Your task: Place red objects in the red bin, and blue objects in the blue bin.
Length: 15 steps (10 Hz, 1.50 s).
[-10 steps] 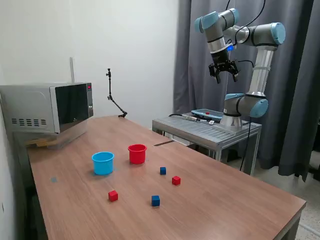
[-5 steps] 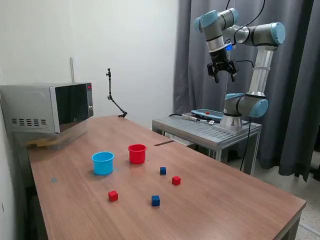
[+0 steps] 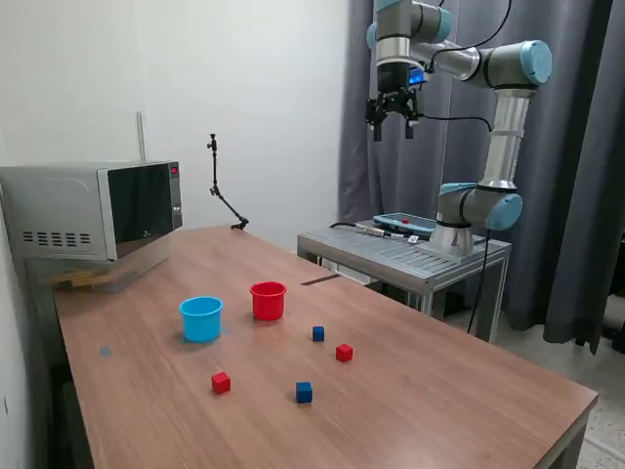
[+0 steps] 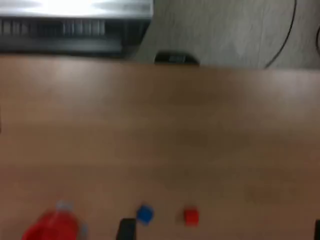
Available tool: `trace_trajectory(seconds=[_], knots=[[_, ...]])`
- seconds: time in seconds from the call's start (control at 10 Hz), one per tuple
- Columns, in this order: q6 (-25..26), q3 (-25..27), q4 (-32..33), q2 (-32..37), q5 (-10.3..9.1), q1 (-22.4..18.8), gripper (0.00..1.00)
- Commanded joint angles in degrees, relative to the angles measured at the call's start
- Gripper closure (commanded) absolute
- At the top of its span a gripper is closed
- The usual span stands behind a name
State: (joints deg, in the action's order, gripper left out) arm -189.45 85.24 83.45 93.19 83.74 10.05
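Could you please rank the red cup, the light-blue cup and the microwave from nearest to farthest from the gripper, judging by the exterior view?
The gripper hangs high above the table's far side, toward the exterior view's right.
1. Red cup, mid-table, closest below it.
2. Light-blue cup, just beyond the red cup toward the view's left.
3. Microwave, at the far left end of the table.

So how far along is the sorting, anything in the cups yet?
Nothing looks sorted. Both red cubes and both blue cubes sit loose on the table, none in the red cup or the blue cup, as far as the view shows. The gripper hangs high above, open, holding nothing. All four placements remain.
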Motion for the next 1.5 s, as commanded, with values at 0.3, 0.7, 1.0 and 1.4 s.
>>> trace_trajectory(seconds=[0.3,0.7,1.0,1.4], knots=[[-7.96,-14.84,18.04,-9.24,0.2,1.03,0.0],[-3.51,-20.35,23.13,-18.17,-0.68,-0.02,0.0],[21.56,-19.44,24.66,-23.31,-0.6,-1.69,0.0],[21.58,-13.37,17.1,-24.72,-0.6,-3.45,0.0]])
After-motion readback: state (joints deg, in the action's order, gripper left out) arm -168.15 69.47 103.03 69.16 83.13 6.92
